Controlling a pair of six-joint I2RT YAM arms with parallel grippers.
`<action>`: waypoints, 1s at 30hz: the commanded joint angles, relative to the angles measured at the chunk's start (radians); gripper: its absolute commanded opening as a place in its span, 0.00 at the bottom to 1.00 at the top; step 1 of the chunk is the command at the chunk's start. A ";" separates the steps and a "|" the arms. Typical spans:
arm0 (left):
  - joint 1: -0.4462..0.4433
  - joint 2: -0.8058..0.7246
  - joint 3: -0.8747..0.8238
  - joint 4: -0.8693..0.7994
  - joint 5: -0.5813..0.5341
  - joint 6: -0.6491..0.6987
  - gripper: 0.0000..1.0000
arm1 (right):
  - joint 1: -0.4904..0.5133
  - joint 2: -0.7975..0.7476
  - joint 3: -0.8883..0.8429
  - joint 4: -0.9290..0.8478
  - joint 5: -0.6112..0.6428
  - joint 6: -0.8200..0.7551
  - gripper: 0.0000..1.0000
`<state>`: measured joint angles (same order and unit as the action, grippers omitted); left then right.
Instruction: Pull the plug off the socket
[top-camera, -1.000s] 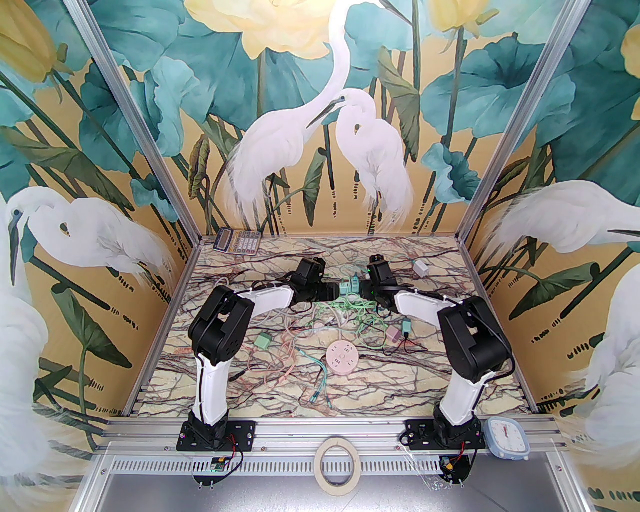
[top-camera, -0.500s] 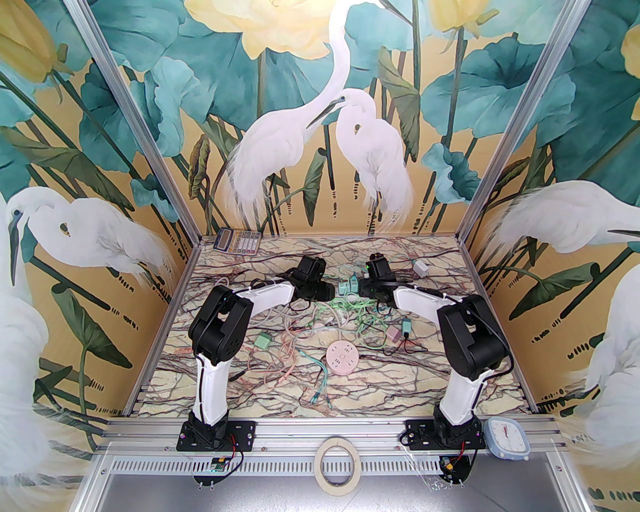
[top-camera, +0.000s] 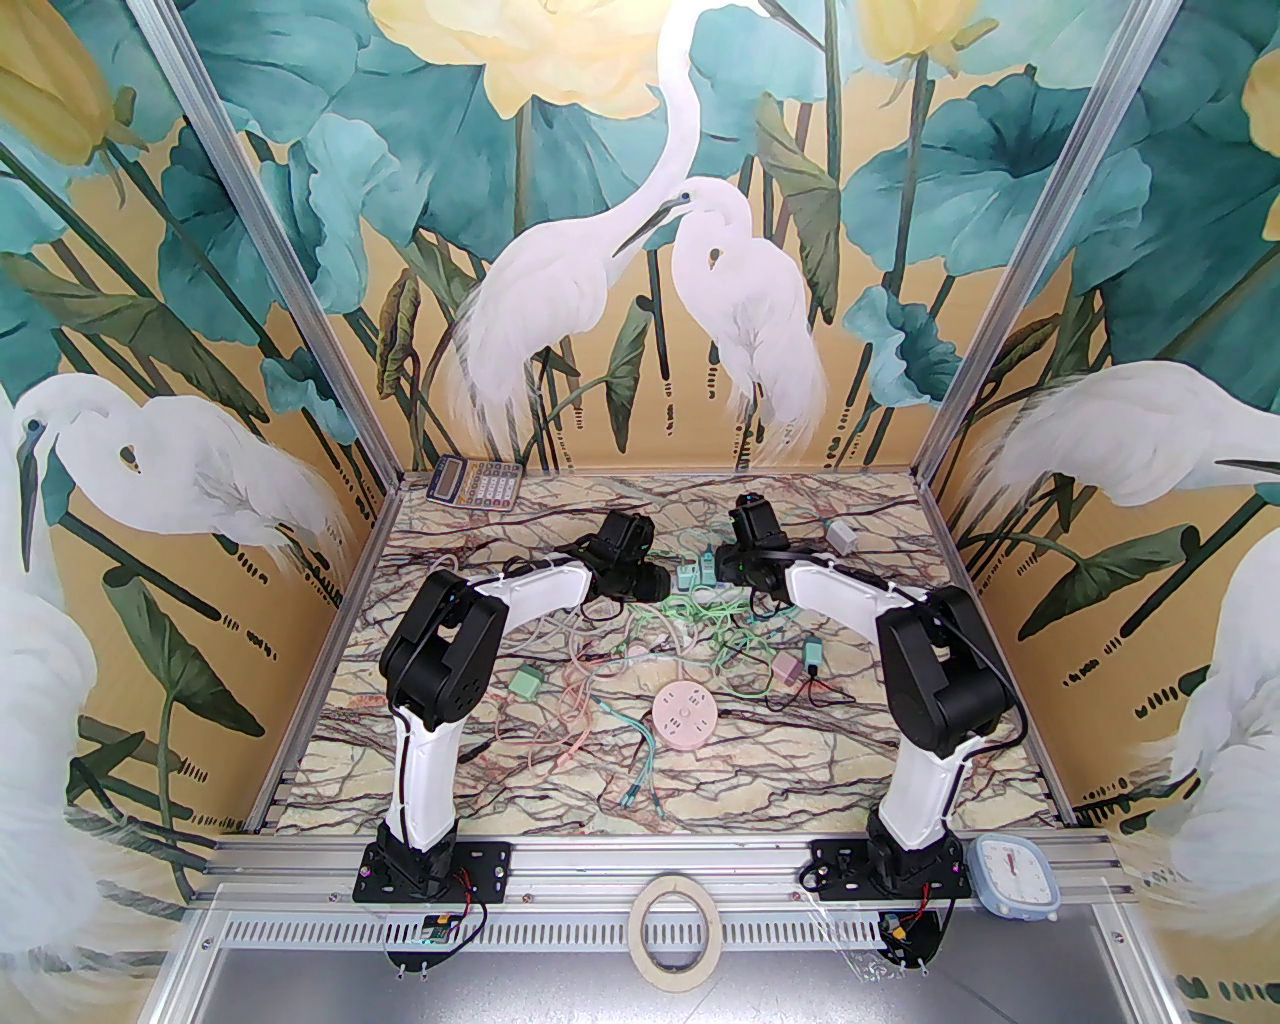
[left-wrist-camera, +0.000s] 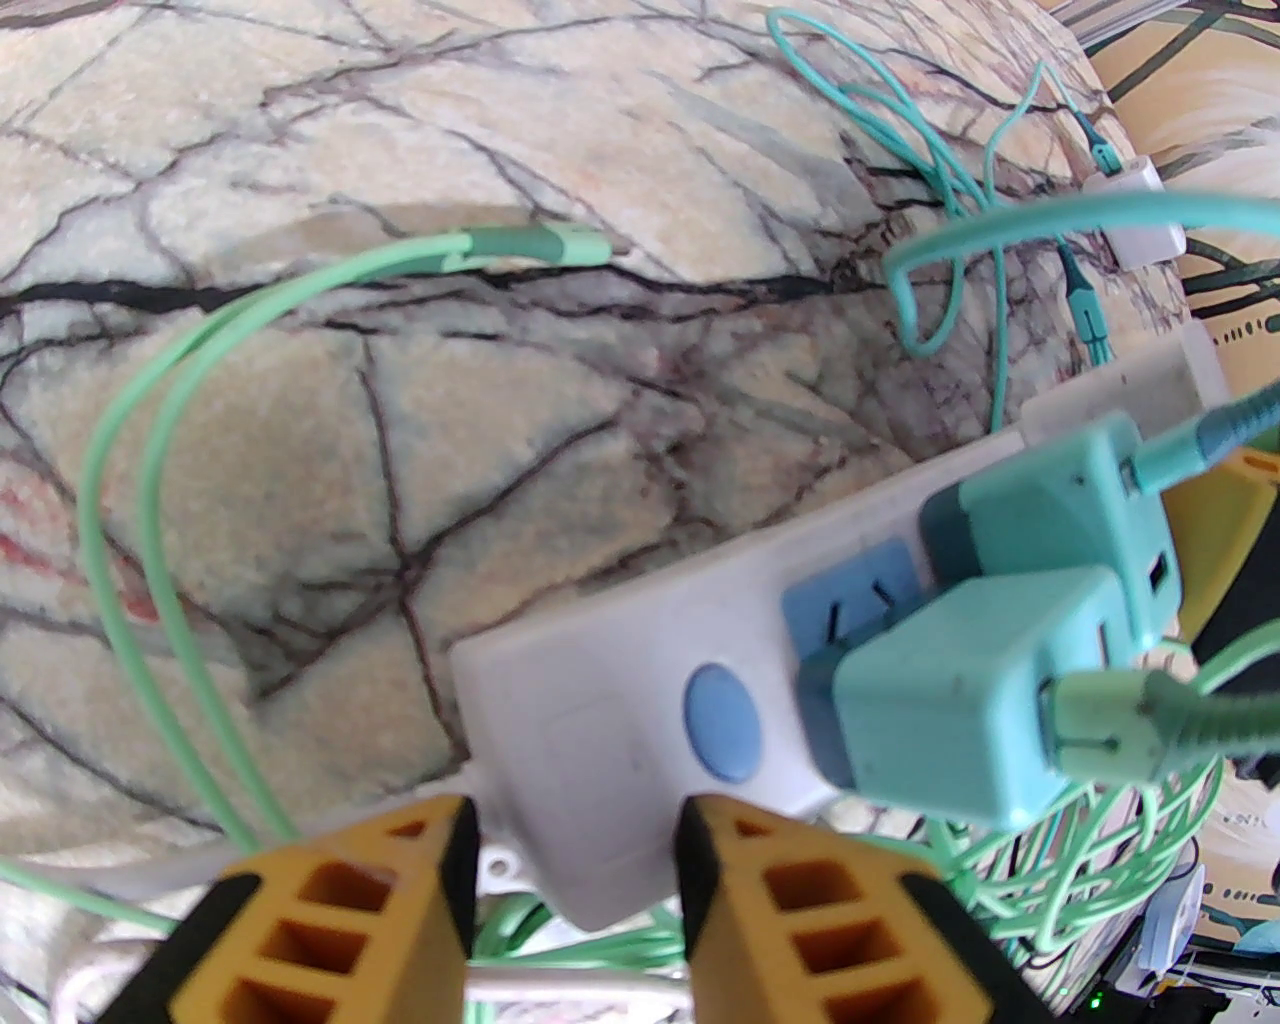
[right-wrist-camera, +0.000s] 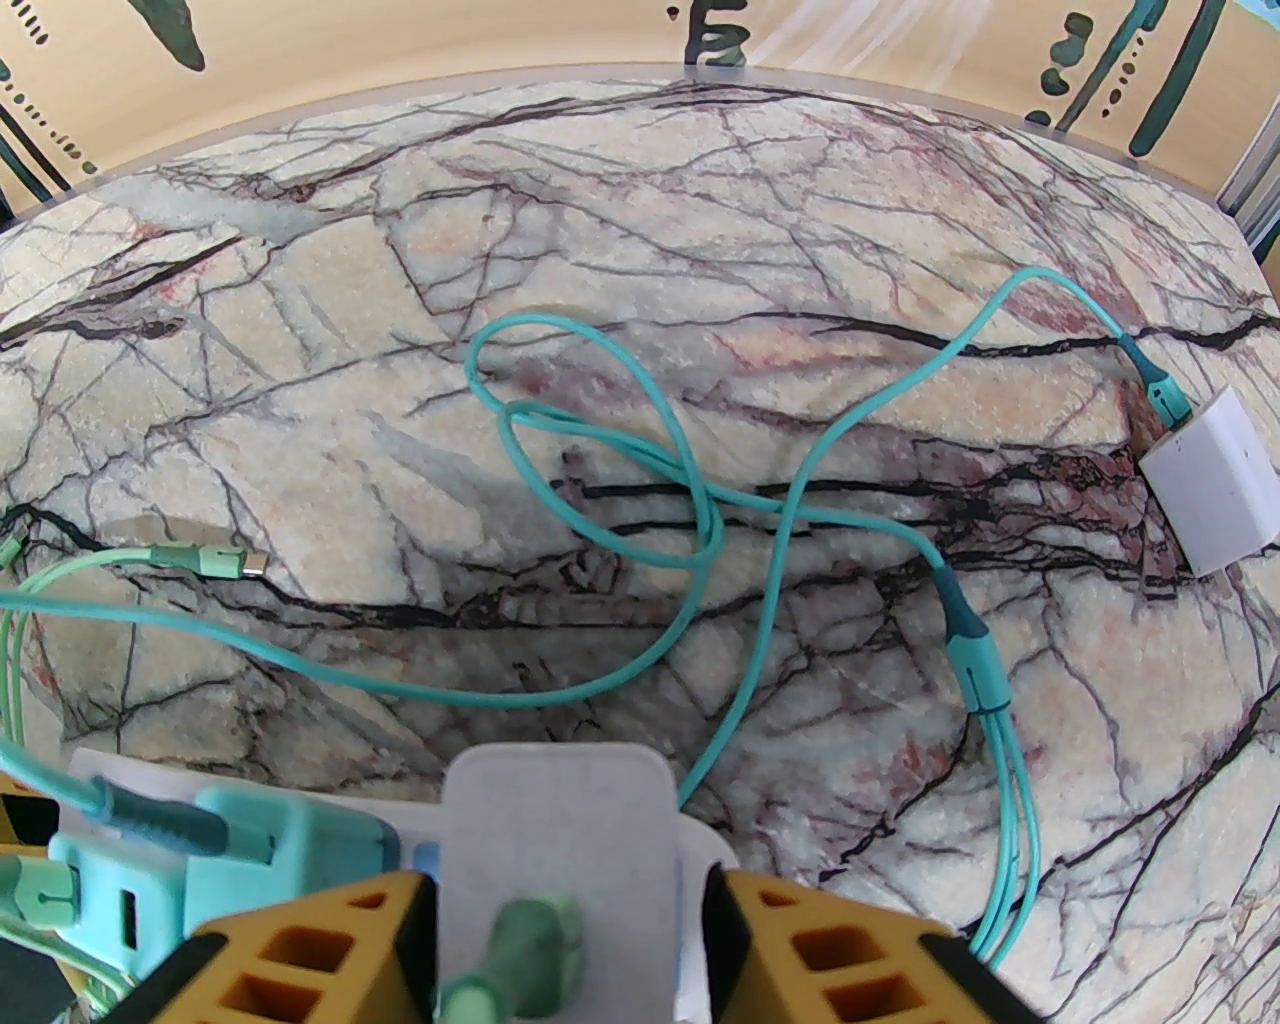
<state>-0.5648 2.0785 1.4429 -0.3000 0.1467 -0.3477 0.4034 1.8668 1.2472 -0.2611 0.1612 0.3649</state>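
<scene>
The socket is a white power strip (left-wrist-camera: 600, 700) with a blue button and blue outlets; it lies at mid-table (top-camera: 693, 573) between both grippers. Two teal plugs (left-wrist-camera: 960, 690) sit in it, one with a teal cable, the other with a green one. My left gripper (left-wrist-camera: 575, 850) is shut on the strip's near end, its yellow fingers (left-wrist-camera: 400, 900) pressing both sides. A white plug (right-wrist-camera: 560, 830) with a green cable connector stands at the strip's other end. My right gripper (right-wrist-camera: 570, 900) is shut around it. Whether its prongs are still in the strip is hidden.
Tangled green and pink cables (top-camera: 690, 640) lie in front of the strip. A round pink hub (top-camera: 683, 716) and a green adapter (top-camera: 525, 683) sit nearer the bases. A white charger (right-wrist-camera: 1210, 490) with a teal cable (right-wrist-camera: 700, 520) lies behind, and a calculator (top-camera: 475, 483) at the far left.
My left gripper has closed on the strip's end. The right wrist has risen and shifted slightly back and left while still around the white plug.
</scene>
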 joint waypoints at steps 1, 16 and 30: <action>-0.027 0.080 -0.020 -0.139 -0.018 -0.002 0.39 | 0.008 0.059 0.033 -0.031 0.010 -0.003 0.51; -0.035 0.092 -0.008 -0.159 -0.029 -0.002 0.39 | 0.068 0.105 0.038 -0.043 0.074 -0.089 0.46; -0.034 0.113 0.011 -0.188 -0.041 -0.002 0.37 | -0.037 -0.012 -0.104 0.113 -0.108 0.016 0.30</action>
<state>-0.5728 2.0968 1.4841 -0.3454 0.1287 -0.3519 0.3893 1.8618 1.1877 -0.1501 0.1730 0.3031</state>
